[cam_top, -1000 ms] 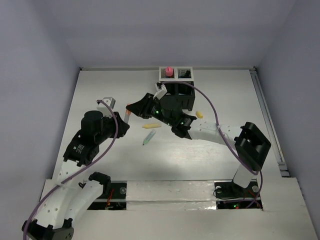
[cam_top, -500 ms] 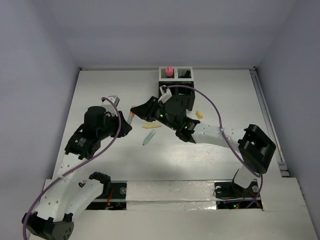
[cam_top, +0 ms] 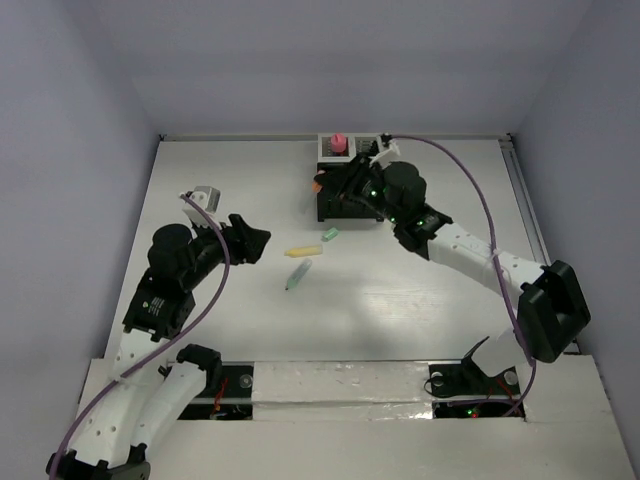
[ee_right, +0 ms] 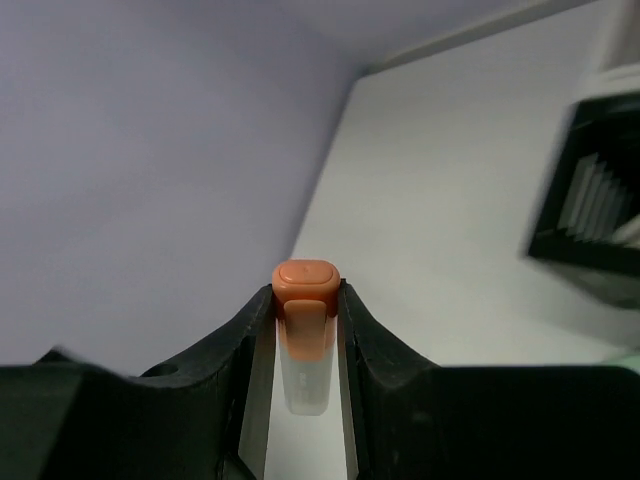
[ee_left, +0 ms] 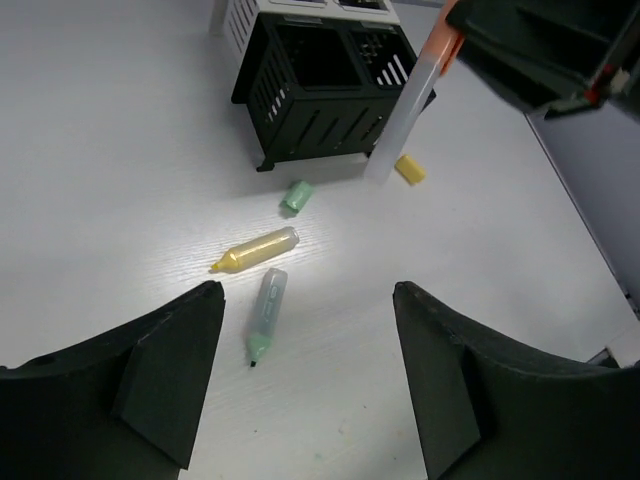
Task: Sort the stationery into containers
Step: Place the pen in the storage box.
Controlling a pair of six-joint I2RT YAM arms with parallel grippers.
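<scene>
Step in hand, imo: R drops the orange-capped marker [ee_left: 410,105] into the organizer [ee_left: 320,125].

To do it well, L→R:
- Park left gripper [cam_top: 250,240] where it hangs, off R's path.
- Don't sweep the loose stuff mid-table: yellow marker [cam_top: 303,250], lt-blue pen [cam_top: 298,275], green cap [cam_top: 329,235]. All lie flat just nearside of the organizer.
- Bring right gripper [ee_right: 305,310] squarely over one black compartment, get the marker near vertical, and lower the tip past the rim before letting go.
- It's tilted now, so the risk is it catches the mesh and tips out. Can't tell from the top view if the tip is over an opening yet.

Pose:
- L arm bent, wrist high over the table's left-middle, fingers wide apart, nothing in them.
- R arm stretched toward the far edge, wrist at the organizer's near-left corner, fingers clamped on the marker's cap.
- Pink tube [cam_top: 339,143] stands in the far-left white compartment.
</scene>
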